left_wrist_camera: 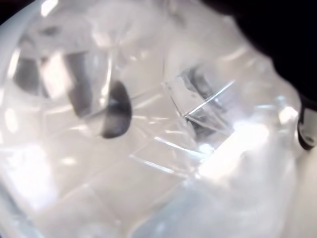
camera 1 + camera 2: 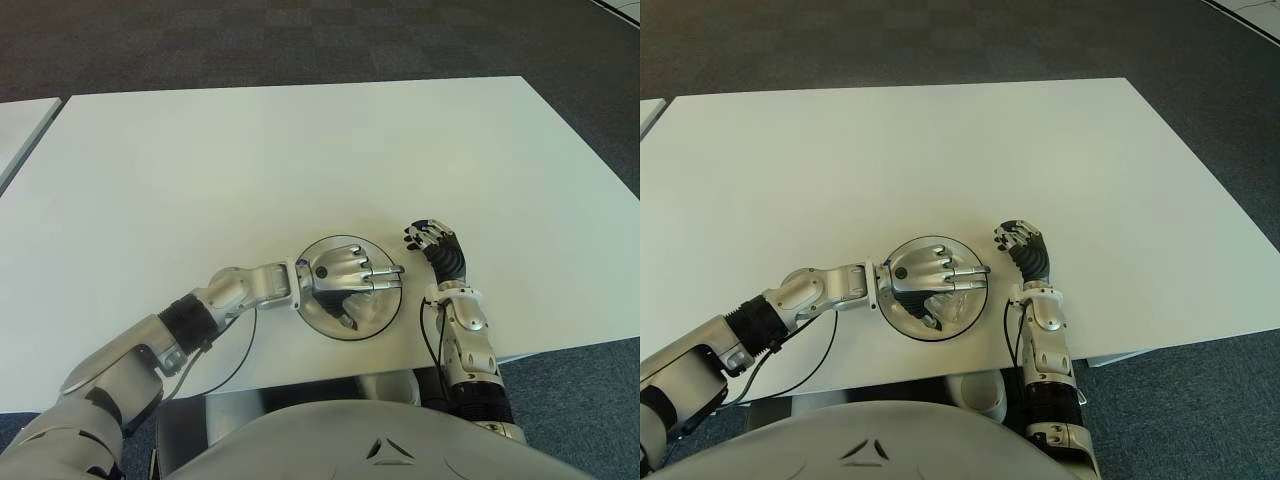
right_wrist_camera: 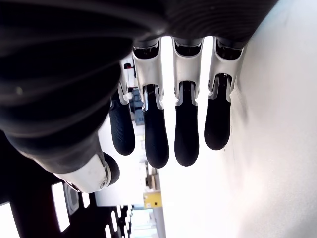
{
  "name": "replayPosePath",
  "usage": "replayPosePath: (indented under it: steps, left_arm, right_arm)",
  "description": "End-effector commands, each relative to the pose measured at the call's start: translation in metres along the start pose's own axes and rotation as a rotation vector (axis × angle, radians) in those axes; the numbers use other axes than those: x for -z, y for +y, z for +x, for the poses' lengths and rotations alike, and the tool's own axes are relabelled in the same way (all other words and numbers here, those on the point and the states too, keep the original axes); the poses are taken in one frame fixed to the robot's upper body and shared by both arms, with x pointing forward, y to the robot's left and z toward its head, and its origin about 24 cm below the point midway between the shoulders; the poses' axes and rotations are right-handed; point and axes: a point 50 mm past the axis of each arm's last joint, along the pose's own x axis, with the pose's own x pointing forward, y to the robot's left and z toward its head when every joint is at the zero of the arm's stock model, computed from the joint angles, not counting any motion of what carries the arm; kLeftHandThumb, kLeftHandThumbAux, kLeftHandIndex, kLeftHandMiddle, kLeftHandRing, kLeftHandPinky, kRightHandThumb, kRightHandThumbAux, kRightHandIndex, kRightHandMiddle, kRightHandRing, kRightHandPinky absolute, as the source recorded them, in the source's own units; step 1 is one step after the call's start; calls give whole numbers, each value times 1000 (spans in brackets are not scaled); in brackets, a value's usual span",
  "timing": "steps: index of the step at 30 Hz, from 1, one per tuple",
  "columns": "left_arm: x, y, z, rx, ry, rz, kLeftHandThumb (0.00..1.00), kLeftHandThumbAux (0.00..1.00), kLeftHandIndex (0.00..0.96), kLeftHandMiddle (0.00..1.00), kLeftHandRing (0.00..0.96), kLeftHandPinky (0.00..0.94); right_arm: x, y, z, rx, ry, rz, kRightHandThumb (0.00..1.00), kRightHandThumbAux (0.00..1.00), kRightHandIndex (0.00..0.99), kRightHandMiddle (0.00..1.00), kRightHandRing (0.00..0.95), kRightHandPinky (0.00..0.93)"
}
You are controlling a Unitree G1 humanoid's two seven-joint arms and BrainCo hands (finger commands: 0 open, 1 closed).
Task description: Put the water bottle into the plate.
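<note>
Low in the frame's centre, the left hand (image 2: pixel 340 275) is grasping the water bottle (image 1: pixel 163 148) over the plate (image 2: pixel 385 310) on the bench (image 2: pixel 300 160); the right hand (image 2: pixel 432 240), just right, is hanging with fingers (image 3: pixel 187 134) released.

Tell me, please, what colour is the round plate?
Clear glass plate, best in left eye view.

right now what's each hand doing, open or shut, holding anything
Left hand: over the plate, fingers curled on the clear water bottle that fills its wrist view.
Right hand: on the table right of the plate, fingers relaxed, holding nothing.
</note>
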Motion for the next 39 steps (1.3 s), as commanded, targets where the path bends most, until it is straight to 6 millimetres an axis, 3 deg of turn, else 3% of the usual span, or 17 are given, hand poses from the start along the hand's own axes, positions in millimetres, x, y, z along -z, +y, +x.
replayPosePath:
  steps: [1,14,27,39]
  left_arm:
    - [-1,-17,-12,82,28,-9,143,372,0,0,0,0]
    - [1,-15,-12,-38,49,-55,201,297,0,0,0,0]
    - [4,-15,-13,-169,77,-123,212,285,0,0,0,0]
    - [6,-14,-13,-184,79,-125,234,285,0,0,0,0]
  right_arm:
    - [6,-1,-2,3,28,-1,706,734,429,497,494,505]
    - [6,-2,-2,1,28,1,707,733,429,495,491,500]
    - [6,-2,-2,-1,35,-6,707,734,428,493,490,501]
    - [5,-2,-2,-6,23,-8,708,733,429,497,496,508]
